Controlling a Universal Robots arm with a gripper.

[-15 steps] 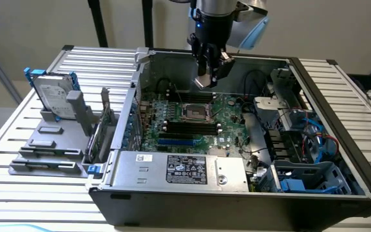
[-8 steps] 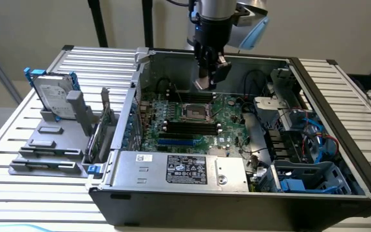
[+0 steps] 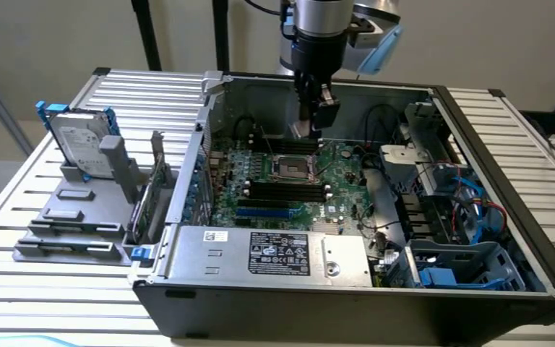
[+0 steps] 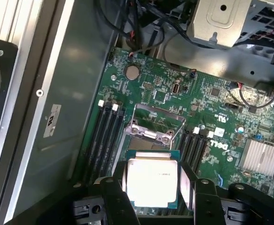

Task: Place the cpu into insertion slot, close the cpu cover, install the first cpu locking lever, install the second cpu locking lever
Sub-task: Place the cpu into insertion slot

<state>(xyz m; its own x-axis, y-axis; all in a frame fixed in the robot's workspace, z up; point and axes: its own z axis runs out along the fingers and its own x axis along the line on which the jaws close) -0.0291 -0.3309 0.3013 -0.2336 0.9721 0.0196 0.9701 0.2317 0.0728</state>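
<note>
- The cpu (image 4: pixel 153 182), a small flat square chip with a pale silvery-beige metal face and a green rim, was held above the board, near the socket but not yet seated.
- Judged light, rigid and fragile, with a smooth face likely to slip; best held by two opposite edges, clear of the underside.
- The gripper (image 4: pixel 154 188), with black fingers (image 4: pixel 114 194), was closed on the chip's opposite edges at a wide setting.
- The insertion slot (image 3: pixel 292 168), a square black socket with a silvery rim, lay uncovered below the gripper.
- The cpu cover (image 4: pixel 159 111), a thin silvery metal frame with a cut-out middle, stood tilted up from the socket.
- Long narrow black memory slots (image 4: pixel 106 136) flanked the socket on the green circuit board (image 4: pixel 212 103).
- The dark open computer case (image 3: pixel 355 303) enclosed everything.
</note>
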